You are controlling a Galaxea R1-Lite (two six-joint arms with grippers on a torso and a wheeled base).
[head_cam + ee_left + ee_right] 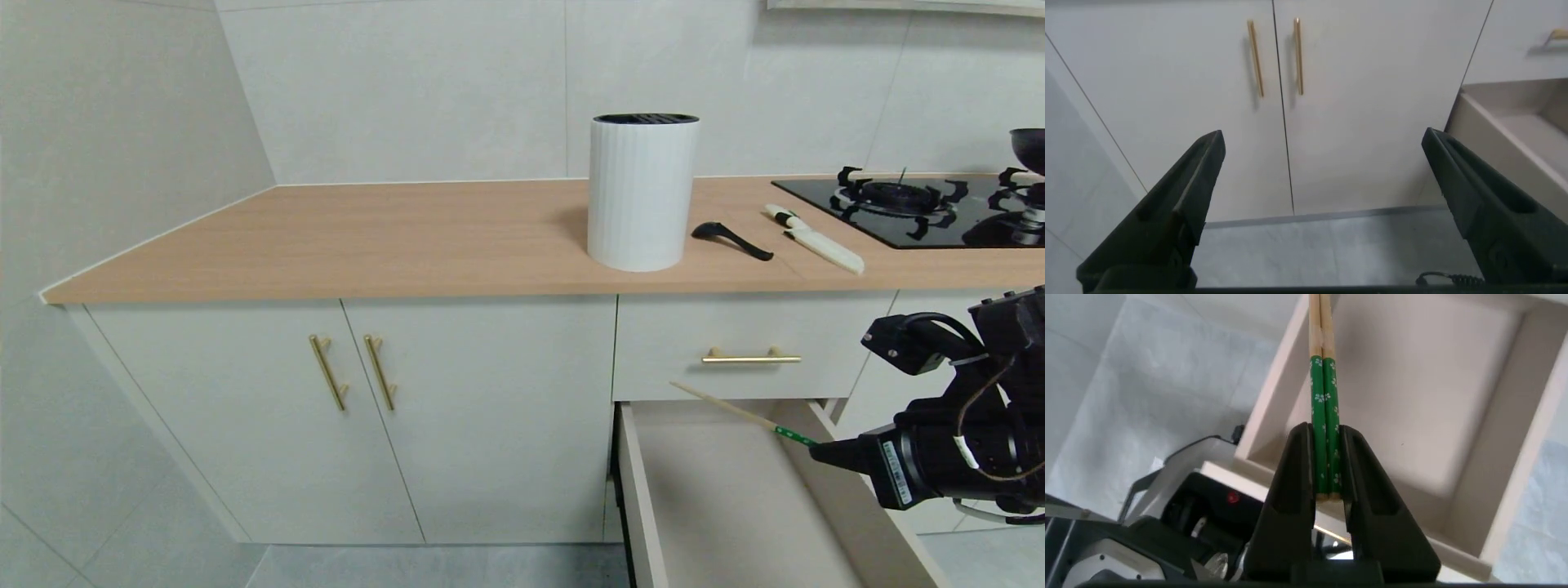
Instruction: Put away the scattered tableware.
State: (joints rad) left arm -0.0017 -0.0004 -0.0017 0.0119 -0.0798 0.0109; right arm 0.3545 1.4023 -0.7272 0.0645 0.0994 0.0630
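My right gripper is shut on a pair of wooden chopsticks with green patterned ends. It holds them slanting over the open drawer. In the right wrist view the fingers pinch the green ends of the chopsticks above the drawer's pale floor. On the wooden counter lie a black spoon and a white-handled knife, both right of a tall white ribbed holder. My left gripper is open, low in front of the cabinet doors, with nothing in it.
A black gas hob fills the counter's right end. Under the counter are two cabinet doors with gold handles and a closed drawer front with a gold handle just above the open drawer. A tiled wall bounds the left side.
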